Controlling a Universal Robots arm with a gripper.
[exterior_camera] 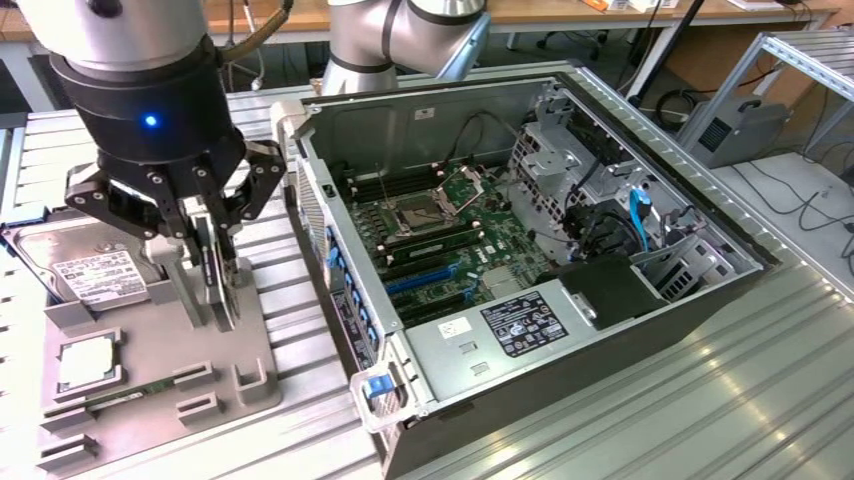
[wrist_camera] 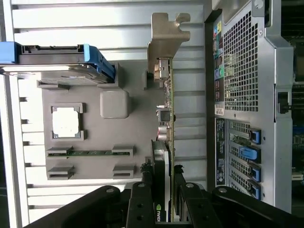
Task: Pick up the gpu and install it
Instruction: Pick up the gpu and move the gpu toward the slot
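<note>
Pinching the gpu [wrist_camera: 160, 161] in a narrow grip between both fingers of the pincer [exterior_camera: 214, 295], squeezing across the two flat faces at the black cooler part, away from the metal bracket [wrist_camera: 165, 40]. Standing the card on edge over the grey holder tray [exterior_camera: 160, 370] on the bench [exterior_camera: 694, 400], over on the exterior view's left, just beside the open computer case [exterior_camera: 534, 340] and near the hard drive [exterior_camera: 87, 265]. Not managing to tell whether sitting in the tray slot or hanging just clear of it. Guessing light and stiff, no flex to speak of, but fragile: bare circuit board down one side with small parts along it, so gripping flat-on across cooler and board back, avoiding the connector edge and the bracket. Probably proving a bit slippery on that smooth dark face too. Pointing the arm [exterior_camera: 147, 90] straight down, wrist vertical over the tray, fingers hanging either side of the card
</note>
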